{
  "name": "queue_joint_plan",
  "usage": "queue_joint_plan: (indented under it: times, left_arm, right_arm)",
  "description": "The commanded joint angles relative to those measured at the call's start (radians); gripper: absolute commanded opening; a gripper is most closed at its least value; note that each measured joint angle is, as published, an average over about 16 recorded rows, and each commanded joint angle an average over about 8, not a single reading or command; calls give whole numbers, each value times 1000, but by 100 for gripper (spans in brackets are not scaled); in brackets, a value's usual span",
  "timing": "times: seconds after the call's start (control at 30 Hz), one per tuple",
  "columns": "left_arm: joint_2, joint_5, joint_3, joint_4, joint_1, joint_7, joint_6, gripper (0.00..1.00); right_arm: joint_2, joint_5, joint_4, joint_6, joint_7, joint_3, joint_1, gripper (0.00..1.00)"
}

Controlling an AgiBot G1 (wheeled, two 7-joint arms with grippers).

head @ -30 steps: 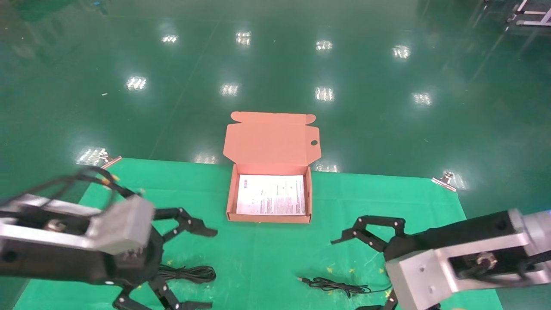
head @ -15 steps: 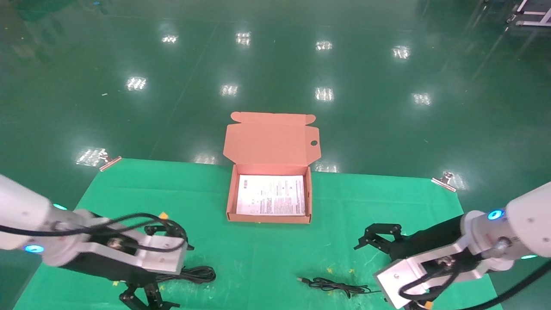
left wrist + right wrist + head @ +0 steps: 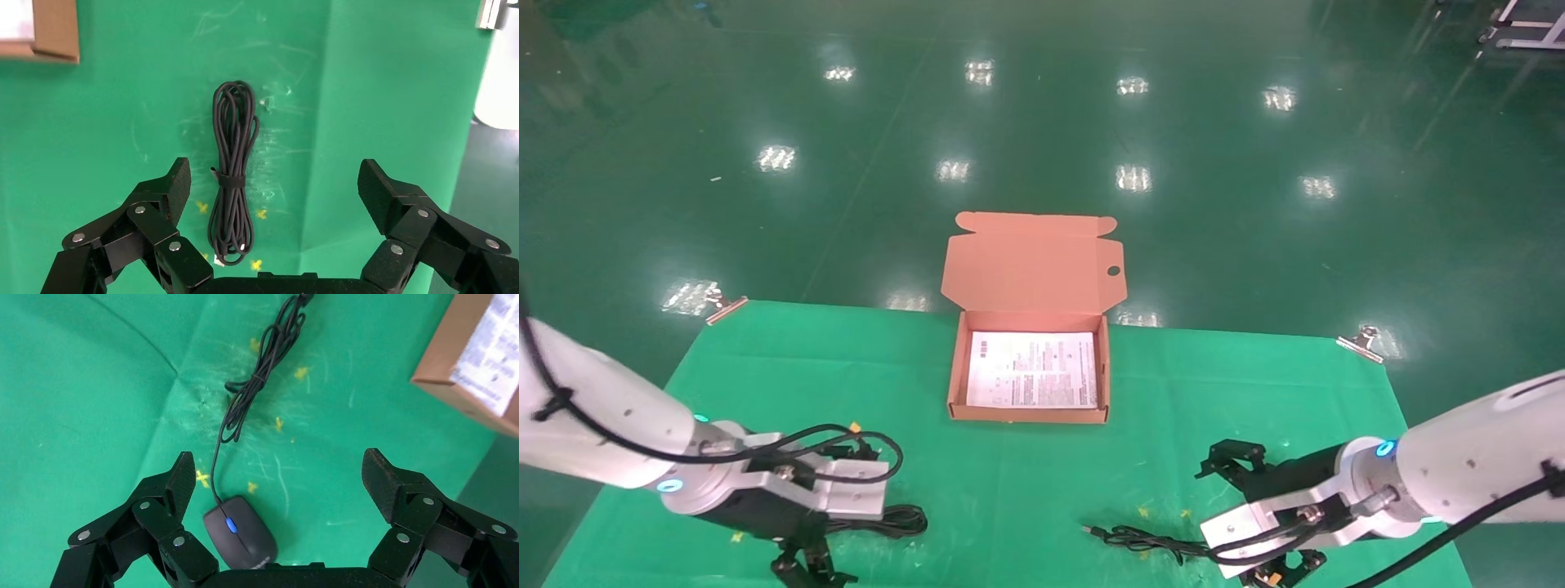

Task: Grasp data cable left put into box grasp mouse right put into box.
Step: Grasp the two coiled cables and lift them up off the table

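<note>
We see a table (image 3: 764, 343) covered in green cloth, with the robot's two arms reaching over its left and right edges. The box (image 3: 958, 371) sits open at the middle of the far edge, its lid (image 3: 1034, 261) standing up and leaning back past that edge; a white printed sheet (image 3: 1032, 380) lies flat inside it.

Left hand (image 3: 272, 184): it hangs over the near left part of the table, fingers (image 3: 174, 190) spread wide and holding nothing. In the left wrist view we find the data cable (image 3: 232, 177) lying on the cloth directly below the gap between the fingers, an oblong bundle of loops bound at its middle by a small band, apart from both fingertips. In the head view the same data cable (image 3: 899, 519) shows partly from behind the left wrist, near the near edge and left of the table's middle.

Right hand (image 3: 278, 478): it hangs over the near right part of the table, likewise spread wide and holding nothing. In the right wrist view we see the mouse (image 3: 240, 533) resting on the cloth below and between the fingers, nearer to one of them, with none touching it. Its cord (image 3: 260, 367) runs away from the hand in a loose tangle toward the table's middle; in the head view that cord (image 3: 1148, 541) lies along the near edge, right of centre. Small yellow marks (image 3: 252, 487) dot the cloth around the mouse and the cable.
</note>
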Motion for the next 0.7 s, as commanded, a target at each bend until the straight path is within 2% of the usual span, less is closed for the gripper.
queue_joint_plan:
  times: [0.03, 0.37, 0.7]
  left_arm:
    - [17, 8, 3, 44, 3, 0, -13, 100]
    - [101, 33, 10, 296, 6, 67, -103, 100]
    - [184, 36, 10, 554, -10, 194, -190, 100]
  right_arm:
    - [-7, -25, -1, 27, 27, -5, -21, 100]
    - [-72, -76, -72, 84, 121, -18, -69, 100]
    - [-173, -101, -254, 133, 82, -38, -67, 100]
